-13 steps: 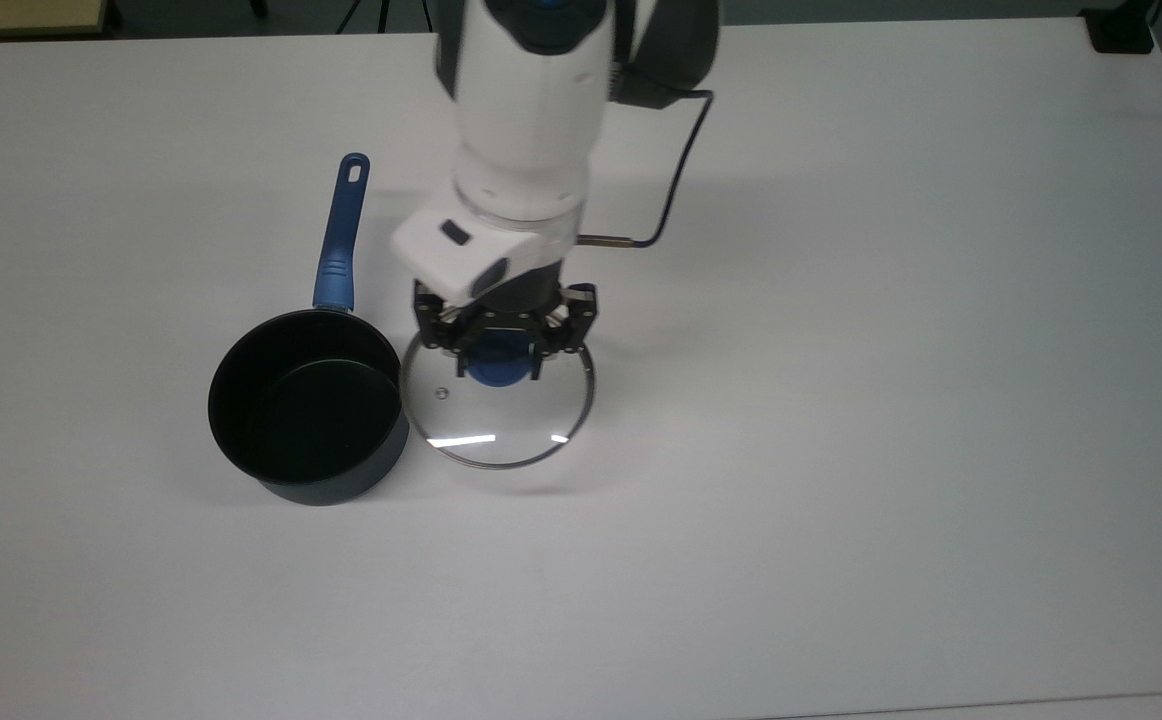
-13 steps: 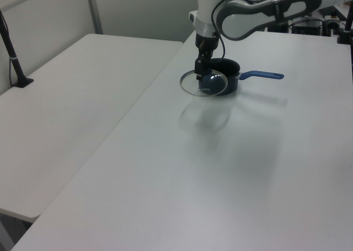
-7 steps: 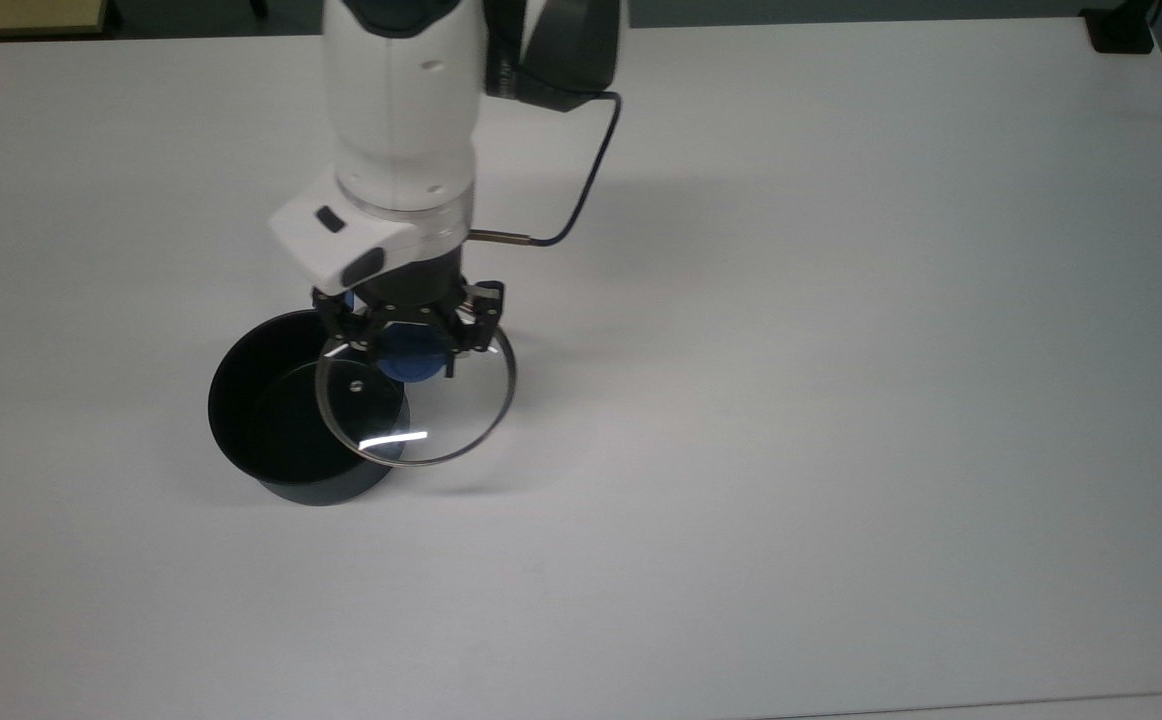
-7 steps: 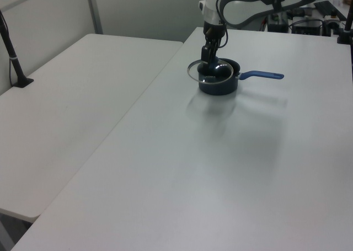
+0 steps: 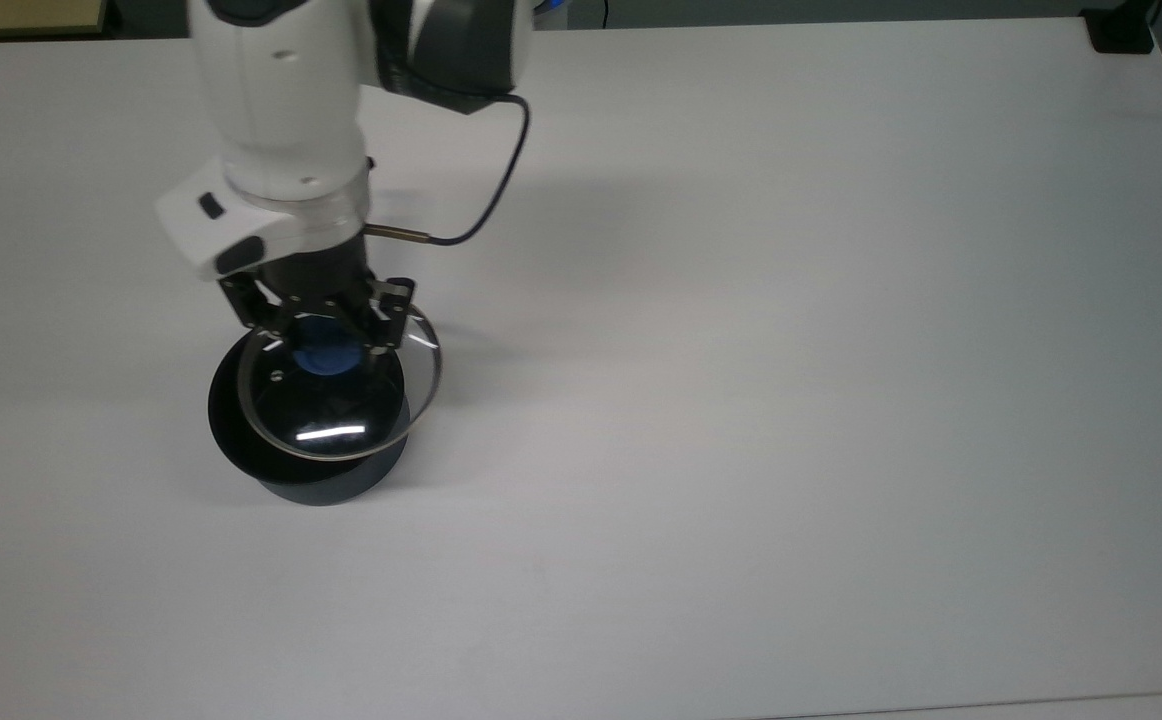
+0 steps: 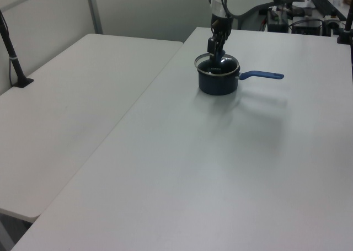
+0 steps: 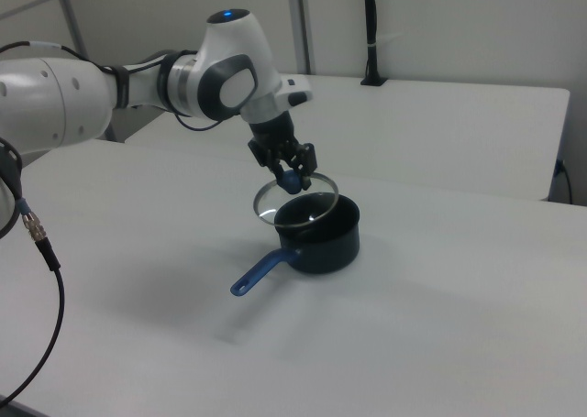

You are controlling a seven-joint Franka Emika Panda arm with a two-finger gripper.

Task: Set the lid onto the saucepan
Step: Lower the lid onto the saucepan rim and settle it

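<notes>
The saucepan is a small dark navy pot on the white table; the arm hides its handle in the top view. Its long blue handle points to the left view's right. My gripper is shut on the blue knob of the lid, a clear glass disc with a metal rim. The lid hangs just above the pot's opening and covers most of it, offset a little toward the top view's right. In the right view the lid overhangs the saucepan toward the right view's left, under the gripper.
A thin dark cable loops from the wrist over the table. A black block sits at the top view's far right corner. A second table stands at the left view's left, with a black post on it.
The gripper has carried the lid toward the top view's left, from beside the saucepan to over its opening. The saucepan has stayed put.
</notes>
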